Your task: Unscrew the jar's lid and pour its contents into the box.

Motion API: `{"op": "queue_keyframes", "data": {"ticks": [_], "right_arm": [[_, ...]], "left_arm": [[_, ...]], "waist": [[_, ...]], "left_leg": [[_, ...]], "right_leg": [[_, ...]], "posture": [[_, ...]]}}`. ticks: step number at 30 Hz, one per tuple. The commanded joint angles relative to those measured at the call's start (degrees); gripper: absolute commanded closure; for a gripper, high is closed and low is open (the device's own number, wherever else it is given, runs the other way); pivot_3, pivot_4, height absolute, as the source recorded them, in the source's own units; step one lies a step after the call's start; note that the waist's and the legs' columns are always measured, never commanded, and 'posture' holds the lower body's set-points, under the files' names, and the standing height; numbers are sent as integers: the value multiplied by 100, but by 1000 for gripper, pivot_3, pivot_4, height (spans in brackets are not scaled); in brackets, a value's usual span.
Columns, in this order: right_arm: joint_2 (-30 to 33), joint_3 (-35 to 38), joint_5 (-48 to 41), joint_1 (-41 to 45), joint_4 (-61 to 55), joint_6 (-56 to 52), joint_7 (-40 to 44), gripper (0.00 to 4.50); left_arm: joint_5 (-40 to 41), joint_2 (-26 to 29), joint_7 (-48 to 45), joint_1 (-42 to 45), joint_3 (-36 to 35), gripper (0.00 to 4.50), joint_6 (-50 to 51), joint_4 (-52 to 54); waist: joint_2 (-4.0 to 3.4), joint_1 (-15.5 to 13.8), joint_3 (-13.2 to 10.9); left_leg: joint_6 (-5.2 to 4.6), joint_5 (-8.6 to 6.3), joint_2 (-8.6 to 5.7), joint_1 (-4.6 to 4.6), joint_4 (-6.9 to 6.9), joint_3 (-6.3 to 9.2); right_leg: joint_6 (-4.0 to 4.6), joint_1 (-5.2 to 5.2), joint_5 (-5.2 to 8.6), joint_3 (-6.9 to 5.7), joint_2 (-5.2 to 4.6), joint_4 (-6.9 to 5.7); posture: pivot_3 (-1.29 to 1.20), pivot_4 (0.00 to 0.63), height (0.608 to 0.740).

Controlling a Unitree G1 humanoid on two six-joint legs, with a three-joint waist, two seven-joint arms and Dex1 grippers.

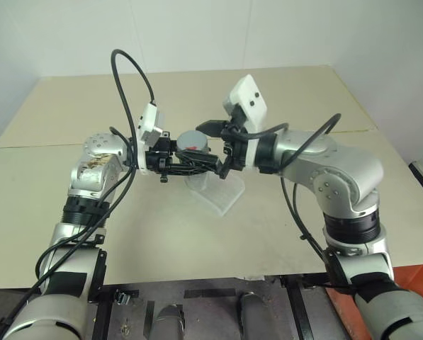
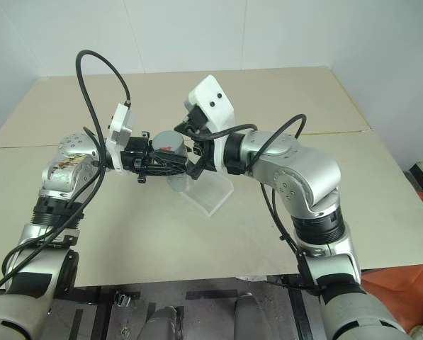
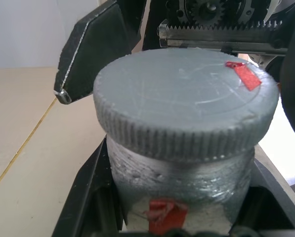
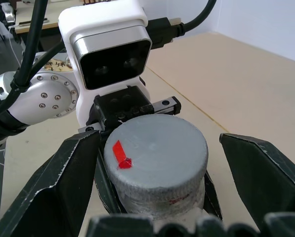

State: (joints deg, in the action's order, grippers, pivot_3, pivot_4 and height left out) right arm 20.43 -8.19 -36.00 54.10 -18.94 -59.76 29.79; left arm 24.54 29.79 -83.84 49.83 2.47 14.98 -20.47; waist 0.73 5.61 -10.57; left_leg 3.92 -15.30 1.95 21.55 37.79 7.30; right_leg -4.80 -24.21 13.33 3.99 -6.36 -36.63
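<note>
jar in left hand, right hand spread around lid

A broad beige matte tabletop (a seam line crosses it from nine o'clock to three o'clock) meets plain white walls at twelve o'clock, with orange-red flooring at four o'clock.

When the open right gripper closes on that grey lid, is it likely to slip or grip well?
The lid probably grips well: its rim is ribbed all round. It looks rigid, so squeezing should not deform it. The left gripper clamps the jar below, so the jar likely stays put when the right gripper twists.
</note>
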Motion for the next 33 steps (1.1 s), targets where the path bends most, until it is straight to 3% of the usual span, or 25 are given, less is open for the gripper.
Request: {"op": "queue_keyframes", "data": {"ticks": [1, 11, 14, 18, 28, 33], "right_arm": [[-7, 157, 33, 207, -139, 191, 28, 11], [21, 122, 46, 220, -119, 193, 157, 11], [12, 130, 73, 222, -116, 237, 190, 569], [3, 180, 88, 256, -88, 247, 220, 1783], [-145, 1207, -577, 783, 410, -367, -84, 1787], [438, 1248, 30, 522, 480, 46, -222, 1787]], "left_arm": [[46, 82, 7, 32, -83, 2477, -27, 218], [43, 59, 23, 26, -79, 2477, -45, 228], [41, 62, 26, 25, -79, 2477, -45, 229], [33, 65, 21, 26, -75, 2477, -51, 212], [10, 80, -36, -49, -39, 2477, -75, 206], [-3, 69, 174, -72, -124, 2477, -80, 182]], "waist": [[0, 0, 0], [0, 0, 0], [0, 0, 0], [0, 0, 0], [-1, -1, 0], [-1, -8, 0]], "left_leg": [[0, 0, 0, 0, 0, 0], [0, 0, 0, 0, 0, 0], [0, 0, 0, 0, 0, 0], [0, 0, 0, 0, 0, 0], [0, 0, 0, 0, 0, 0], [0, 0, 0, 1, -1, 0]], "right_leg": [[0, 0, 0, 0, 0, 0], [0, 0, 0, 0, 0, 0], [0, 0, 0, 0, 0, 0], [0, 0, 0, 0, 0, 0], [0, 0, 0, 0, 0, 0], [0, 1, 0, 0, 0, 1]], "posture": [[0, 150, 740], [0, 150, 740], [0, 150, 740], [0, 150, 740], [0, 150, 740], [0, 150, 740]]}}
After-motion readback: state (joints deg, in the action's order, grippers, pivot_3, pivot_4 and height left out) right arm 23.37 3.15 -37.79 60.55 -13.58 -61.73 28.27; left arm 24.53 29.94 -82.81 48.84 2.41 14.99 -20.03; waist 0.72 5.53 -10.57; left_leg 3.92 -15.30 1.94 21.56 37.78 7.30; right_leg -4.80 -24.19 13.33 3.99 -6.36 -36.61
